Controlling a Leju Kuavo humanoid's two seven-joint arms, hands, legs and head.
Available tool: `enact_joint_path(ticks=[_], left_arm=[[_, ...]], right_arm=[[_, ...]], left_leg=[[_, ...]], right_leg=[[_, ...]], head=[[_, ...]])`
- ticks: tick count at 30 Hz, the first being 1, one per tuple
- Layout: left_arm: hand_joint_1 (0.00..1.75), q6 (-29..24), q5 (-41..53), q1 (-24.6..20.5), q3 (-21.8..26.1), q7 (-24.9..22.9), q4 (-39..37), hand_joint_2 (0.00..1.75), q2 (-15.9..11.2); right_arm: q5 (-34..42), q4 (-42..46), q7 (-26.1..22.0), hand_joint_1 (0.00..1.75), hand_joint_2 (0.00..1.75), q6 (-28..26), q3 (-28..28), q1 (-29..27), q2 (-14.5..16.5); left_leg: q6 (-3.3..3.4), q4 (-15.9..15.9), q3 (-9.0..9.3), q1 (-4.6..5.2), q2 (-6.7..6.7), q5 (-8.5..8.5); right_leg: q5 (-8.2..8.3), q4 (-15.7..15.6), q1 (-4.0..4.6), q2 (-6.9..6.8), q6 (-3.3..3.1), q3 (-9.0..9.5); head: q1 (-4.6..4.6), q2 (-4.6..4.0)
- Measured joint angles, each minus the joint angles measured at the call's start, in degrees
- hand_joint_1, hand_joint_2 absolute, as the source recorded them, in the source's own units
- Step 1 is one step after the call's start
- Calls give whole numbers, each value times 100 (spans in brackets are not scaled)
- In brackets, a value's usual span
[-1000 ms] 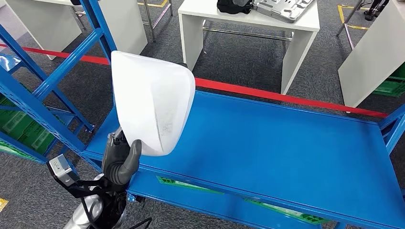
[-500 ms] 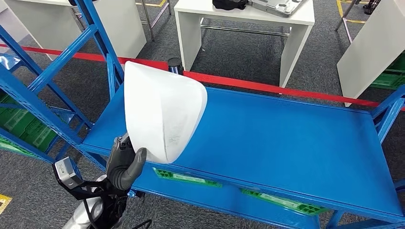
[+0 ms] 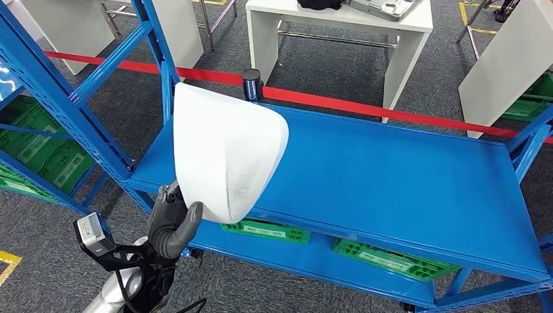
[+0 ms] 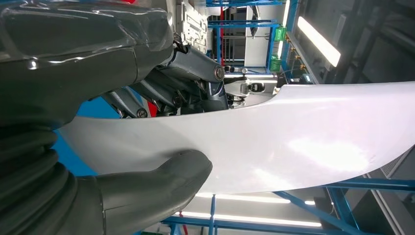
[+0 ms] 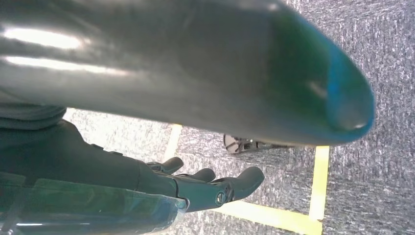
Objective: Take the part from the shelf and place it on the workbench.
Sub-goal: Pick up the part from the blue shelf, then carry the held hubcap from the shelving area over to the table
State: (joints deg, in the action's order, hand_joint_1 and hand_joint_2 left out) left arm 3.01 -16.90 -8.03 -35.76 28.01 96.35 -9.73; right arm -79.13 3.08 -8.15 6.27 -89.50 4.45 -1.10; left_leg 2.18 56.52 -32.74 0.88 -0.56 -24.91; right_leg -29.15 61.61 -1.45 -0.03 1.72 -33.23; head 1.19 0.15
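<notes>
The biggest risk is the part (image 3: 225,153) slipping or swinging. The left hand (image 3: 168,222) holds it by its lower edge alone, thumb on the near face and dark fingers (image 4: 147,100) behind, so most of the broad shell stands above the grip and could lever out of the pinch if the body turns or jolts. It could also clip the blue shelf (image 3: 404,176) or its upright post (image 3: 65,98), which stands close on the left; a knock there might twist it loose. The desk (image 3: 339,23) lies well apart, beyond the red barrier belt, so the carry looks long.

The part is a white, smooth, curved shell, wide and rounded at the top, narrowing towards the grip, with faint grey scuffs on its face. It is held upright in the air above the shelf's near-left corner, apparently touching nothing but the hand.

The right hand (image 5: 205,188) hangs over grey carpet with yellow tape, fingers loosely spread and holding nothing.
</notes>
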Motion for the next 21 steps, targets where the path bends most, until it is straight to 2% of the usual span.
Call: enact_joint_path(ticks=[1, 2, 3, 5, 8, 10, 13, 16, 17, 20, 21], left_arm=[[175, -3, 1, -1, -3, 2, 1, 175, -2], [175, -5, 2, -3, -7, 4, 1, 175, -4], [175, -8, 2, -2, -9, 7, 2, 175, -7], [175, -9, 2, -1, -11, 11, 2, 175, -21], [175, -10, 3, 0, -9, 12, 2, 175, -46], [175, -10, 2, -1, -9, 12, 2, 175, -52], [175, -10, 3, 0, -9, 13, 2, 175, -53], [175, -11, 4, 4, -13, 13, -3, 175, -65], [175, -11, 4, -4, -16, 13, -6, 175, -72], [175, -4, 4, -37, -24, 26, -12, 175, -85], [175, 1, 3, -39, -25, 34, -13, 175, -89]], right_arm=[[-12, 0, -2, 0, 0, 3, 0, 11, -6], [-24, 0, -4, 0, 0, 7, 0, 18, -11], [-33, 0, -5, 0, 0, 12, 0, 21, -15], [-49, 0, -5, 0, 0, 26, 1, 22, -19], [-56, 0, -2, 0, 0, 34, 2, 32, -26], [-56, 0, -2, 0, 0, 35, 2, 34, -30], [-57, 0, -2, 0, 0, 35, 2, 34, -30], [-63, 0, 0, 0, 0, 35, 2, 29, -34], [-66, -1, 2, 0, 0, 35, 2, 28, -31], [-69, -2, 8, 0, 0, 35, 2, 36, -17], [-69, -2, 9, 0, 0, 35, 2, 38, -16]], left_leg=[[-19, 53, -39, 7, -1, -2], [-44, 92, -70, 14, -3, 0], [-73, 110, -90, 18, -3, 11], [-132, 151, -124, 1, 6, 5], [-243, 491, -253, -42, 33, -308], [-269, 658, -310, -57, 34, -442], [-275, 722, -333, -63, 34, -481], [-311, 1309, -519, -107, 34, -767], [-278, 1115, -325, -111, 41, -739], [-122, 40, 370, -49, 50, -380], [-90, 24, 352, -30, 47, -340]], right_leg=[[48, -256, 9, 2, -20, 156], [62, -355, 24, 5, -57, 205], [86, -332, 42, 9, -95, 190], [133, -340, 20, 9, -170, 163], [202, -351, -15, 5, -261, 119], [215, -351, -15, 4, -277, 106], [217, -351, -14, 5, -280, 101], [267, -348, -1, 6, -276, 29], [313, -349, 2, 8, -259, -16], [449, -365, -3, 7, -156, -108], [484, -388, -2, 3, -107, -113]], head=[[4, 0], [7, 0], [11, 0], [13, 0], [39, 0], [47, 0], [46, 0], [46, 0], [44, 0], [43, 0], [45, 0]])
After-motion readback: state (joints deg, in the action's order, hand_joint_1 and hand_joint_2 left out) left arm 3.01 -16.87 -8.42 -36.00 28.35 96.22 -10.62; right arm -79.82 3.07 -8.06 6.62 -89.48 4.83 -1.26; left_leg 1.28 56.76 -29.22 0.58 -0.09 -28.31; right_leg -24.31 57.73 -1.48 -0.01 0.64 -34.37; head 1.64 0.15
